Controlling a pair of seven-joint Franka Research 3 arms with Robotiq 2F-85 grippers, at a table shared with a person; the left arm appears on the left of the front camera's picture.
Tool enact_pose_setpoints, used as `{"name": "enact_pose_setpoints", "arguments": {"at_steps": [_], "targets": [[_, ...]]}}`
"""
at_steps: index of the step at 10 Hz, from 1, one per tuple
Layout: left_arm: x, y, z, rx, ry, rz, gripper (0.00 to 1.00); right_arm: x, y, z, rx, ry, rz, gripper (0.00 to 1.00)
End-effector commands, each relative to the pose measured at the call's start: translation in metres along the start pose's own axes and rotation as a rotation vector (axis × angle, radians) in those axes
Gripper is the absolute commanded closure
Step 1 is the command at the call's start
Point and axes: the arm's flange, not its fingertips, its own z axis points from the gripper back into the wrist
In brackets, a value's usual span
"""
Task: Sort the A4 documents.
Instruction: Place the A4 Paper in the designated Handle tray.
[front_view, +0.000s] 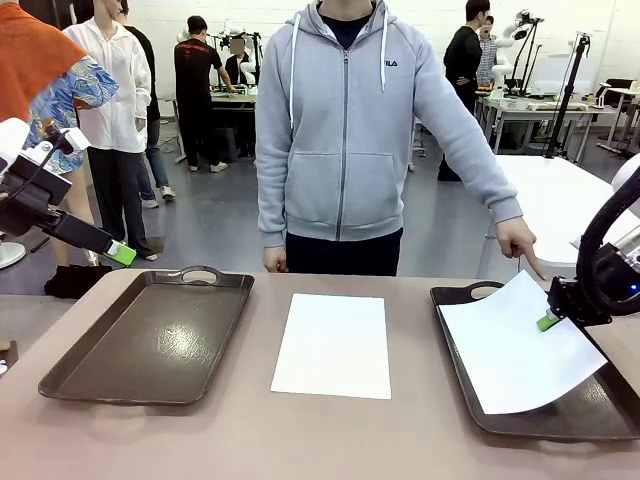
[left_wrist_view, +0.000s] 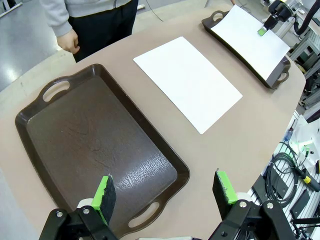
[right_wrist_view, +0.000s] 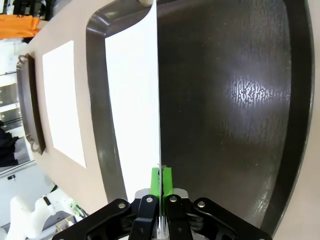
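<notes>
While the right tool (front_view: 547, 321) pinches one A4 sheet (front_view: 520, 350) by its edge above the right tray (front_view: 455, 300), the step in hand looks like the placing of that sheet. The green pads are clenched flat on the paper with no gap between them, and nothing else is in the grip; the sheet slants across the right tray, one side lifted at the pads, the opposite side down near the tray's left rim, so it does not yet lie flat on the floor of the tray; a person's hand (front_view: 520, 240) points a finger down toward the far rim of the right tray, close to the sheet's far corner. The next move, as I judge it, calls for lowering the paper until it rests inside the rim and only then letting go, since thin paper freed on a slant may slide or curl over the rim. A second sheet (front_view: 333, 345) lies flat on the counter (front_view: 420, 440) just left of the right tray, untouched; beyond it, well apart from the right tray, sits the left tray (front_view: 150, 340), bare; the left tool (left_wrist_view: 165, 187) hangs over that tray's near end, jaws spread wide, holding nothing.
</notes>
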Motion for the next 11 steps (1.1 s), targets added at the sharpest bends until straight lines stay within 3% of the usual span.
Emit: {"name": "enact_pose_setpoints", "arguments": {"at_steps": [1,4,10,11], "targets": [[-0.0008,0.0015,-0.0005,-0.016,-0.005,-0.007,0.00,-0.0026,0.0033,-0.0081,-0.053,-0.016,-0.012,0.99],[-0.0008,0.0015,-0.0005,-0.016,-0.005,-0.007,0.00,-0.0001,0.0008,-0.0138,-0.135,-0.022,-0.022,0.99],[-0.0008,0.0015,-0.0005,-0.016,-0.005,-0.007,0.00,-0.0016,-0.0059,-0.0164,-0.165,-0.018,-0.042,0.99],[-0.0008,0.0015,-0.0005,-0.016,-0.005,-0.007,0.00,-0.0016,-0.0065,-0.0168,-0.176,-0.018,-0.047,0.89]]}}
